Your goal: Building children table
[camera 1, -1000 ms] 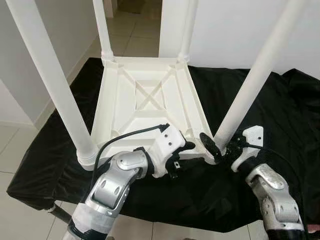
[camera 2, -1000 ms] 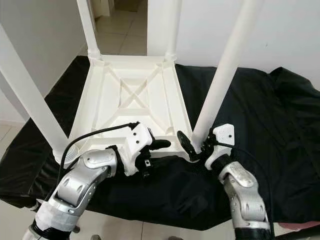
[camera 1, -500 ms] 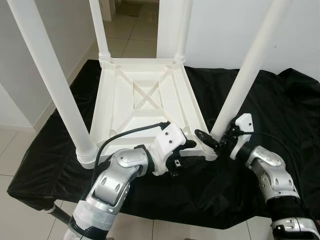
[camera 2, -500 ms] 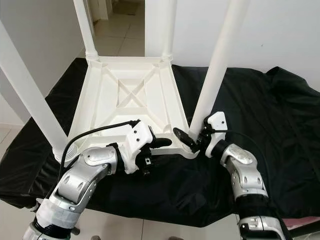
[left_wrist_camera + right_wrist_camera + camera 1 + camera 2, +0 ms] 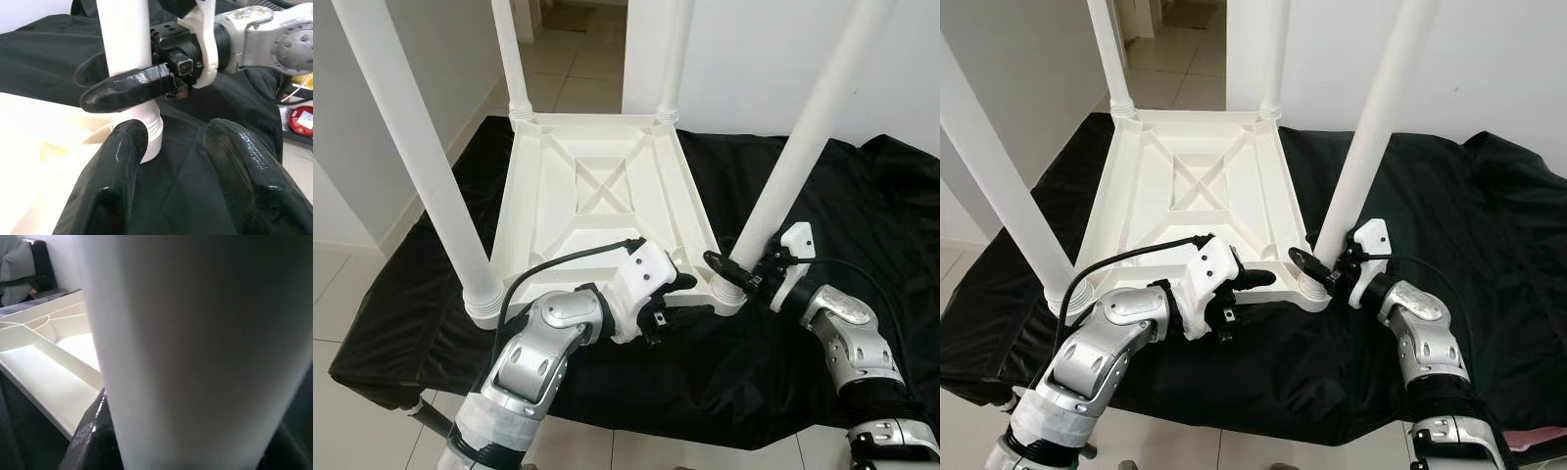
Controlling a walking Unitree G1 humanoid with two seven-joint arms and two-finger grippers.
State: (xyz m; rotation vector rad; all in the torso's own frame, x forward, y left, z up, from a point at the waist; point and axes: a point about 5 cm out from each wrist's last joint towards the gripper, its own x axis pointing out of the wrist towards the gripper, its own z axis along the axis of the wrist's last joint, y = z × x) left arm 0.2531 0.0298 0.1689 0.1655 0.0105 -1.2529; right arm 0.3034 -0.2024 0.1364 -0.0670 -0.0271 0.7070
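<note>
In the left eye view, a white plastic children's table (image 5: 597, 191) lies upside down on a black cloth (image 5: 862, 215), its 4 legs pointing up. The right hand (image 5: 741, 277) sits at the base of the near right leg (image 5: 793, 166), its 2 black fingers open around that leg just above the corner socket. The left hand (image 5: 674, 294) rests at the table's near edge, just beside that corner. In the left wrist view, the left hand's fingers (image 5: 117, 161) are spread apart with nothing between them, aimed at the leg's ribbed base. In the right wrist view, the white leg (image 5: 195, 347) stands very close, a black finger (image 5: 93, 435) beside it.
</note>
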